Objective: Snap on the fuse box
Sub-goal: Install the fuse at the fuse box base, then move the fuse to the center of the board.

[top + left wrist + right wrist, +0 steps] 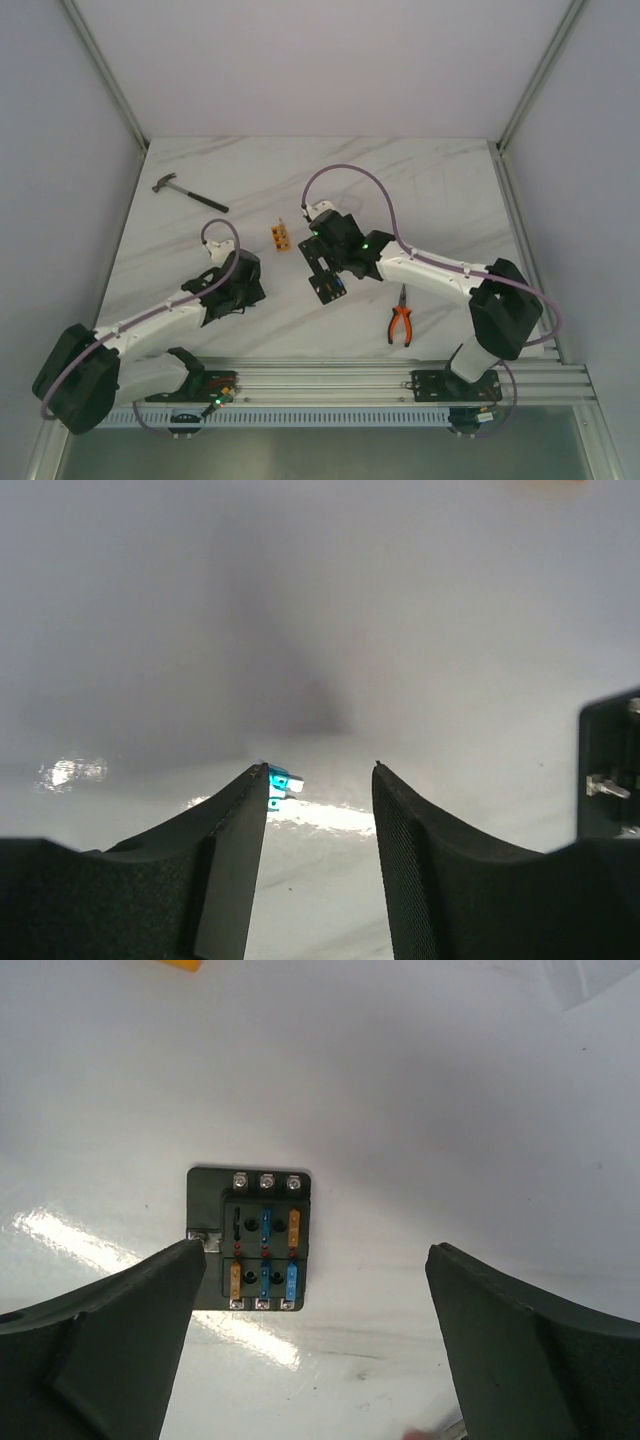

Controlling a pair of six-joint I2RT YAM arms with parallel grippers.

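My right tool point(316, 1248) hangs wide open and empty over the fuse box point(262, 1240), which lies flat on the worktop point(470, 1110). My left tool point(320, 767) is half open, with a tiny blue fuse point(281, 780) by one fingertip.

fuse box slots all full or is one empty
One empty. Right wrist view: the fuse box holds five coloured fuses; its top-left slot is a bare dark gap.

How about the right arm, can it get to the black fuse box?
Probably yes. The right gripper hangs open over the fuse box, which shows between its fingers with nothing lying in between, so a move down should reach it.
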